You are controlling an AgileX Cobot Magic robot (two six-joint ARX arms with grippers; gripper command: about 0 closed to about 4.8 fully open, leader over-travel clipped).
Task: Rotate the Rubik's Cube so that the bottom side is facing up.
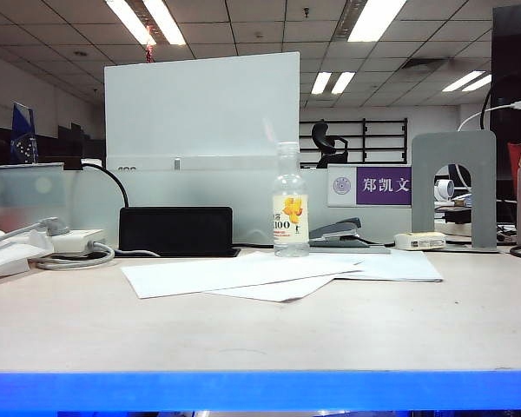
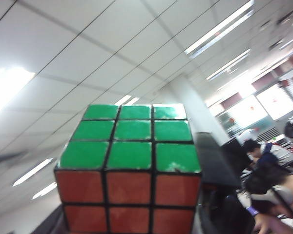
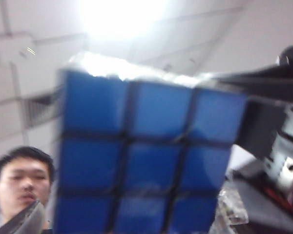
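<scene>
Left wrist view is filled nearly to its lower edge by the Rubik's Cube [image 2: 129,168], green face and red face showing, its lowest row cut off; a dark finger [image 2: 219,170] of the left pincer [image 2: 129,214] lies along one side, so it seems gripped, and the other finger shows in part at the cube's lower left. Behind it are ceiling panels and seated people. In the right wrist view the cube's blue face is close and blurred; the right pincer [image 3: 151,161] shows a fingertip at each lower side of the cube, and whether it touches cannot be told. From the exterior view, neither arm nor cube appears: only the table [image 1: 260,339], loose paper sheets [image 1: 269,274], a clear bottle [image 1: 290,201] and a stapler [image 1: 337,233].
</scene>
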